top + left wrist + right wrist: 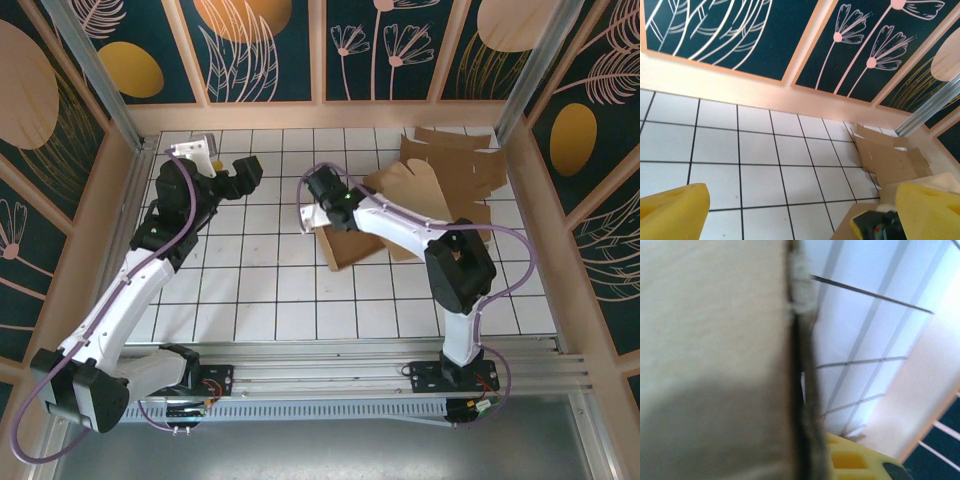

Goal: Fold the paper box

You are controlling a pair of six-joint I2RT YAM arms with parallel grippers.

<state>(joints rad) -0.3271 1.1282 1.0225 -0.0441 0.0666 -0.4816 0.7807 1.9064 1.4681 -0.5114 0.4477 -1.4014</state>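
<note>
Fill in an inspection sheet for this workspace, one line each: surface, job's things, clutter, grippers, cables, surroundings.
Surface: white tiled table with black grid lines; no spills seen.
Job's things: brown paper box, part-folded, right of centre, with flaps spread behind it.
Clutter: flat cardboard blanks piled at the far right corner.
Grippers: left gripper is above the far left tiles, open and holding nothing. Right gripper is at the box's left edge, with cardboard close against its camera; it is nearly shut.
Cables: left purple cable and right purple cable each run along an arm, apart from the box.
Surroundings: dark floral wall panels in wooden frames; metal posts at the corners.
</note>
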